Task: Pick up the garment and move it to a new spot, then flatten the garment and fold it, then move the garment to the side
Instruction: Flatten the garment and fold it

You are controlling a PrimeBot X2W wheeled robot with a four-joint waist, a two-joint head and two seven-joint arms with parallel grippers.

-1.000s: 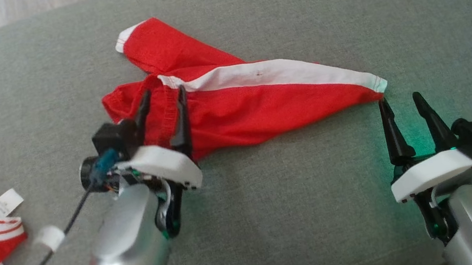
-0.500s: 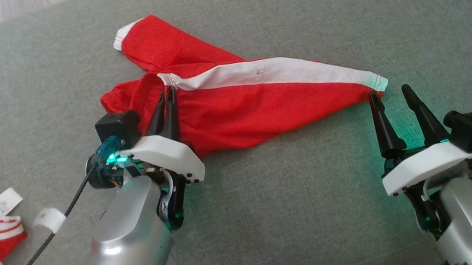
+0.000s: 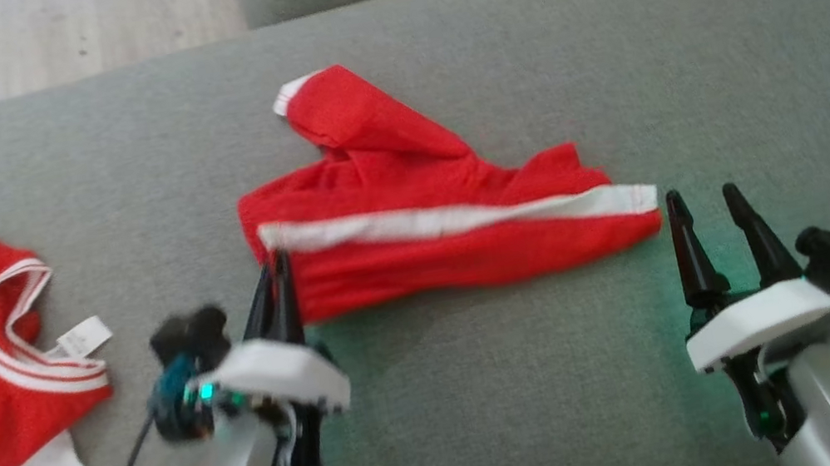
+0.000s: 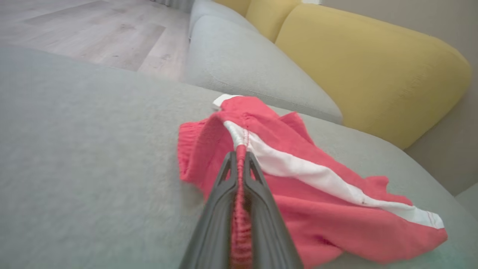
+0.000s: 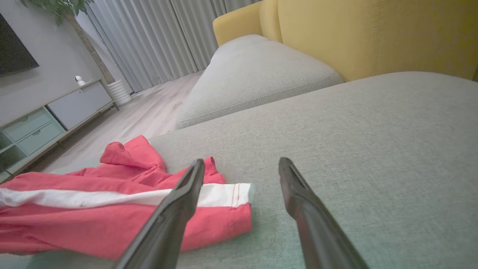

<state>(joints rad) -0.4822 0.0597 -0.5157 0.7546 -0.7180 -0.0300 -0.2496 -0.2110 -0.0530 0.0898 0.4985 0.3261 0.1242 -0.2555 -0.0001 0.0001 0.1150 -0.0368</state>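
Nearest you, your left gripper (image 3: 275, 268) is clamped on the gathered edge of the red garment (image 3: 461, 259), forearm reaching in from the lower left. Your right gripper (image 3: 702, 195) stands fingers apart just beside the garment's other end, seemingly not touching, though the head view is blurred. You're at the straightening step, I'd judge: let go with the left, leaving the garment on the grey cushion (image 3: 514, 419) where it lies crumpled.

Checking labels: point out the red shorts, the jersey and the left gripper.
red shorts (image 3: 470, 262), head view, red panel below the white stripe.
jersey (image 3: 11, 414), head view, red front fabric.
left gripper (image 3: 275, 272), head view, between its shut fingertips.
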